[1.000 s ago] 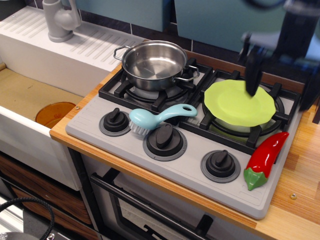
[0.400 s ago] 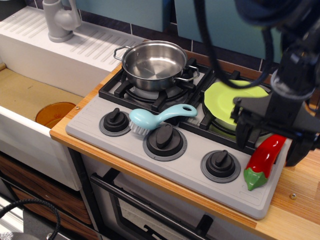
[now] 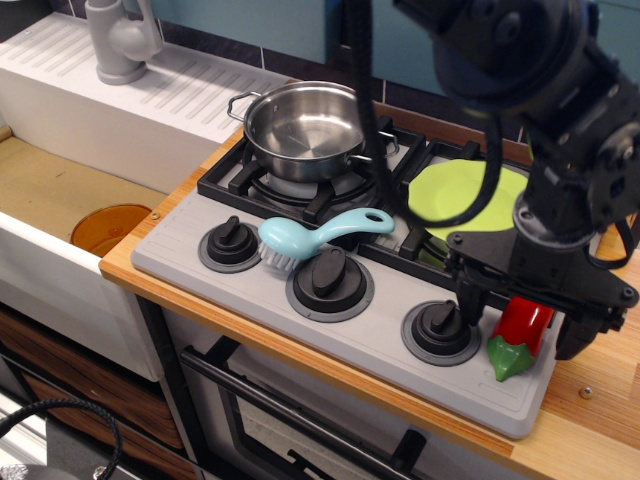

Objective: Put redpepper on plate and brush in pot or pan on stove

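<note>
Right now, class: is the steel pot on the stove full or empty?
Empty: the pot shows only its bare shiny bottom; the brush lies outside it.

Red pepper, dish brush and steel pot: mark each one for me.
red pepper (image 3: 522,326), observation image, on its visible red body below the arm.
dish brush (image 3: 287,240), observation image, on the blue head.
steel pot (image 3: 305,125), observation image, on its inner bottom.

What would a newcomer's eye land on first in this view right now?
The big black robot arm and its gripper at the right, jaws spread either side of the glossy red toy chili pepper on the grey toy stove's front right corner. Next, the shiny steel pot on the back left burner.
</note>
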